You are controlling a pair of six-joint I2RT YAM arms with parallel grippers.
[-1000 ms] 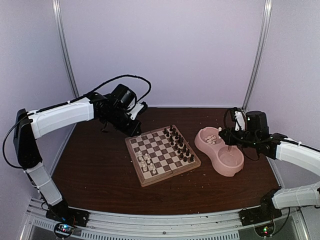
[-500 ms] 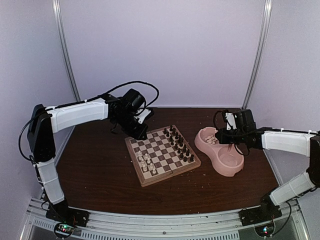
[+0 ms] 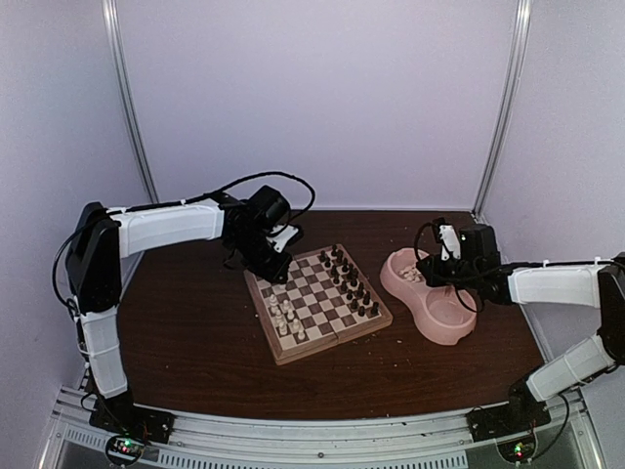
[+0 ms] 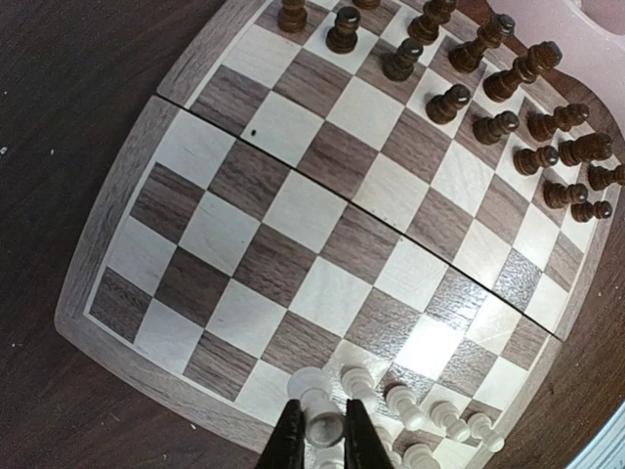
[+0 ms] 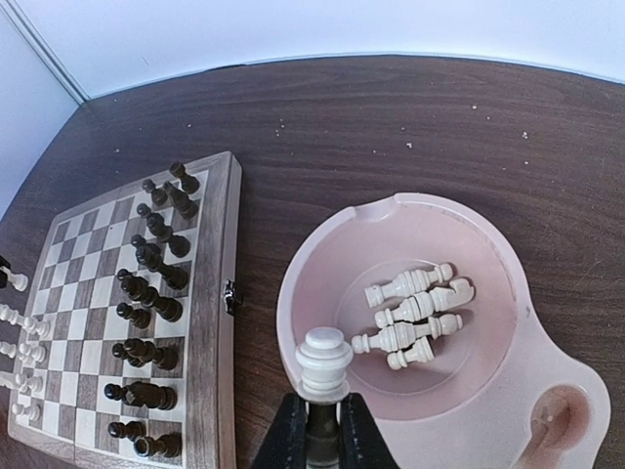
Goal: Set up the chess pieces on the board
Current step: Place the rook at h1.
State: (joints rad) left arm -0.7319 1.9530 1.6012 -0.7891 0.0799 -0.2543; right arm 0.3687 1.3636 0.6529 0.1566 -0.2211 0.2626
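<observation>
My left gripper (image 4: 322,417) is shut on a cream-white chess piece (image 4: 312,389). It hangs over the board (image 4: 322,210) near its left border, close to several white pieces (image 4: 405,401) standing there. In the top view that gripper (image 3: 273,262) is at the board's (image 3: 293,354) far-left side. My right gripper (image 5: 322,405) is shut on another white chess piece (image 5: 324,360), held upright over the near rim of the pink bowl (image 5: 293,293). Several white pieces (image 5: 415,318) lie in that bowl well. In the top view the right gripper (image 3: 431,264) hovers at the bowl (image 3: 459,337).
Dark pieces (image 3: 350,278) fill two rows along the board's right side, and also show in the wrist views (image 4: 508,127) (image 5: 146,293). The bowl's second well (image 3: 447,315) is nearer my right arm. A small latch (image 5: 230,296) sticks out of the board's edge facing the bowl.
The left arm has come down toward the board with its piece. The right arm has come lower, keeping its piece over the bowl's far well.
</observation>
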